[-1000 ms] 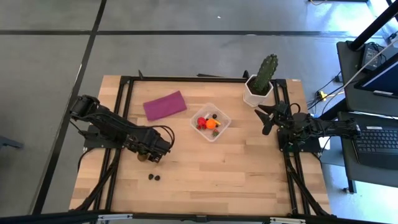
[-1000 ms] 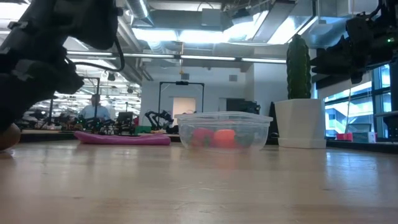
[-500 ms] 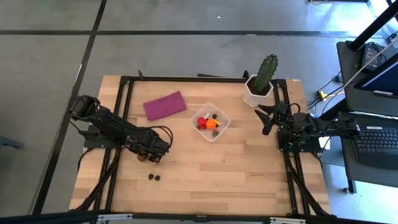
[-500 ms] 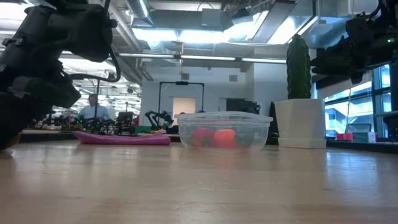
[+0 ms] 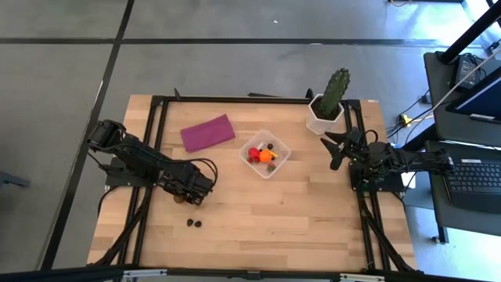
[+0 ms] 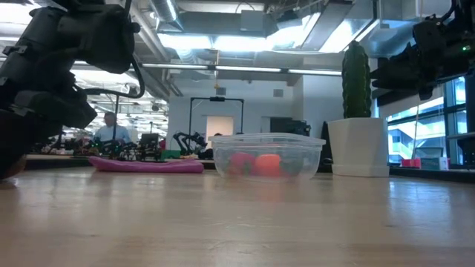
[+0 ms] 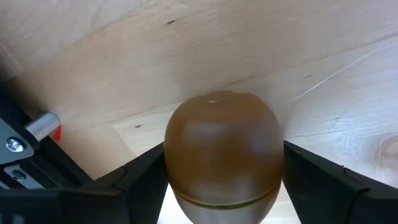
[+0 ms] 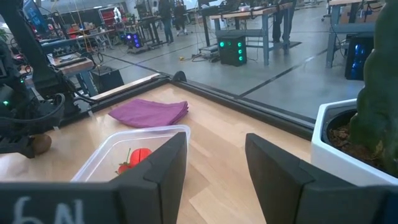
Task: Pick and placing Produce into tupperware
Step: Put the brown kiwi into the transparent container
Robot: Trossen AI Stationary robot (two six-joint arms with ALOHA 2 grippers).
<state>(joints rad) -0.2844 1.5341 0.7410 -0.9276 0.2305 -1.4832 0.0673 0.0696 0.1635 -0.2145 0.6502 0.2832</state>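
A brown kiwi-like oval [image 7: 222,155] is sitting on the wooden bench [image 5: 297,211], toward its left side, and the left gripper [image 5: 185,197] is hanging low right over it. Its jaws are standing on either side of the oval, and the wrist view shows them just at its flanks; whether they are actually pressing on it I cannot tell. A little nearer on the bench, two dark berries [image 5: 194,223] are lying side by side, apart from the gripper. Farther to the right, about mid-bench, the clear tupperware [image 5: 264,153] is holding an orange ball [image 5: 267,156], red strawberries [image 5: 253,153], a small yellow piece and a few dark bits. A purple cloth [image 5: 207,131] is lying flat to its left on the far side. The cactus [image 5: 333,92] in its white pot [image 5: 322,117] is standing at the far right corner. The right gripper [image 5: 332,149] is waiting just near of the pot, raised off the bench, its jaws partly apart and holding nothing.
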